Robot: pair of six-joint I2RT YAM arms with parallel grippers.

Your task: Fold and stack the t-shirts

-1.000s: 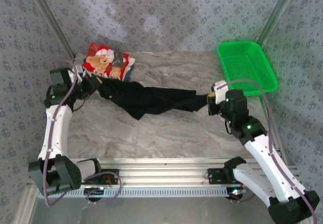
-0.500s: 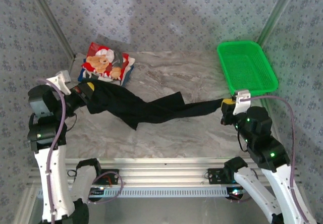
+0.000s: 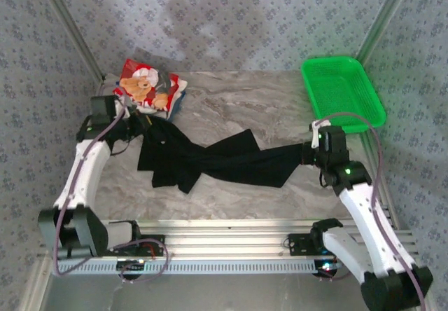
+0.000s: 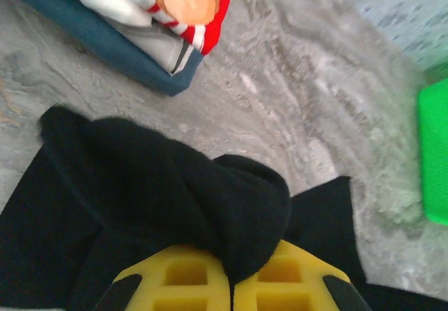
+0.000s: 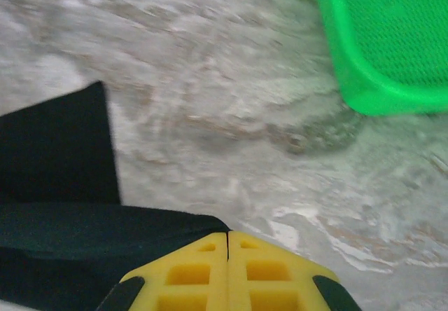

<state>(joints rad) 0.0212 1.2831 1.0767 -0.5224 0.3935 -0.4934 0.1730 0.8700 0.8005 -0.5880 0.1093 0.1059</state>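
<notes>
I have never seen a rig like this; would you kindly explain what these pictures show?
Two robot arms are bolted at the near edge of a table. The top picture looks down from above and behind them; the other two come from a camera on each wrist, its yellow fingers at the bottom. The left gripper and the right gripper each pinch one end of a black shirt stretched between them. Far left, a bear shirt lies on a blue shirt. A green basket sits far right.

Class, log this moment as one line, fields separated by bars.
left end effector: shut on black t-shirt | right end effector: shut on black t-shirt | state: stretched between both over table
</notes>
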